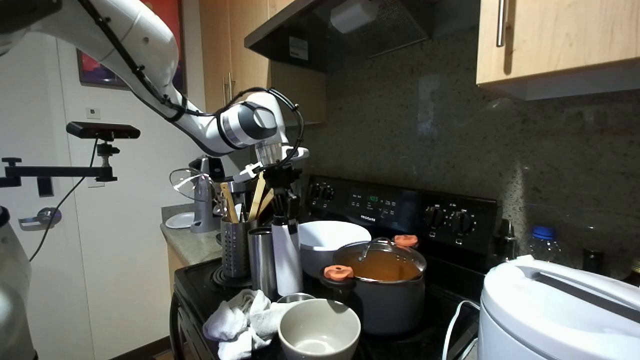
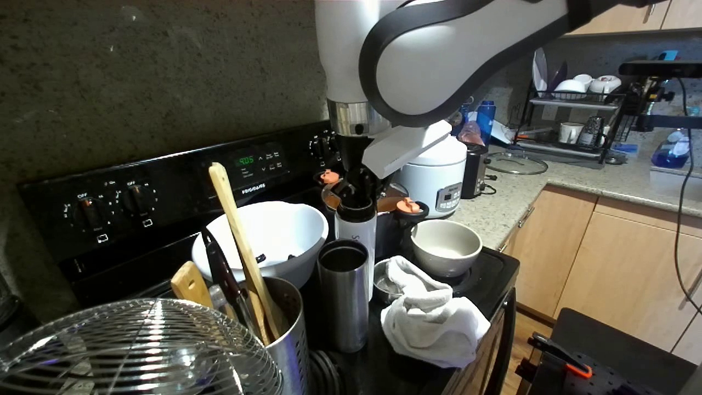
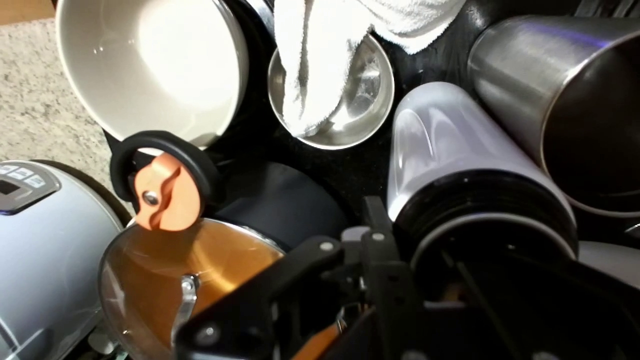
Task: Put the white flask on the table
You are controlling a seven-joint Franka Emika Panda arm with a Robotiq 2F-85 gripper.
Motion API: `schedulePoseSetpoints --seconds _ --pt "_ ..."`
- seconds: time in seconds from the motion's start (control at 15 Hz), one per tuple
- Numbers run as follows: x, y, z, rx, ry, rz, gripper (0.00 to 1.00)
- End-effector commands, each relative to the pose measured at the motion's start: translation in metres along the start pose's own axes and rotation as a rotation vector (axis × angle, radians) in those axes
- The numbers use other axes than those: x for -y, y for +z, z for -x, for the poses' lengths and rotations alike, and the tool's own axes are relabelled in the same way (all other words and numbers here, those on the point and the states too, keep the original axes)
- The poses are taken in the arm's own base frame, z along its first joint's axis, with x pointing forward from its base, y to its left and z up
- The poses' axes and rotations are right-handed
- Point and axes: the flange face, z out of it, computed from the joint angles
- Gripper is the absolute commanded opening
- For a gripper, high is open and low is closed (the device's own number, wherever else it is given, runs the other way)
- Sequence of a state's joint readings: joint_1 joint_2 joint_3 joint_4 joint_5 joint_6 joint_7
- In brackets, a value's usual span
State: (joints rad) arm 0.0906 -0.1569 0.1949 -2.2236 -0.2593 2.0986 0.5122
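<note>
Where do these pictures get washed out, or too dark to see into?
Wrist view: glare floods the round cream bowl and bleaches much of the crumpled white cloth, while the opening of the tall white cylindrical flask falls almost black; in an exterior view, a pale reflection streaks the dark speckled backsplash; in an exterior view, the curved chrome wire grille glints.

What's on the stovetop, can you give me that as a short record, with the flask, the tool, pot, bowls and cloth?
white flask: about upright, near a steel canister
tool: at the flask's black top; whether it grips cannot be told
table: black cooktop; whether the flask's base touches it is unclear
pot: dark, orange-handled, glass lid on
bowls: large white bowl, cream bowl, small steel bowl
cloth: white, crumpled, one part inside the small steel bowl
utensil holder: perforated steel, wooden utensils standing in it
</note>
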Motion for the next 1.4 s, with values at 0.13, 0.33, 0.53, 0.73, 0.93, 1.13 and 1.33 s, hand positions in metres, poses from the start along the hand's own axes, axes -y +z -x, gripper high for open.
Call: schedulePoseSetpoints --seconds 0.13,0.33,0.53,0.73,0.93,1.13,1.33 --pt "0.000 0.000 -0.001 0.019 -0.020 0.023 0.07" --pt "0.001 0.004 0.000 0.021 -0.026 0.030 0.07" --pt "0.002 0.007 0.000 0.024 -0.028 0.034 0.07" --pt "0.002 0.009 0.001 0.025 -0.026 0.035 0.37" --pt "0.001 0.009 0.001 0.023 -0.025 0.039 0.51" --pt "0.000 0.008 0.000 0.021 -0.026 0.042 0.73" --pt "0.000 0.003 -0.001 0.012 -0.028 0.043 0.97"
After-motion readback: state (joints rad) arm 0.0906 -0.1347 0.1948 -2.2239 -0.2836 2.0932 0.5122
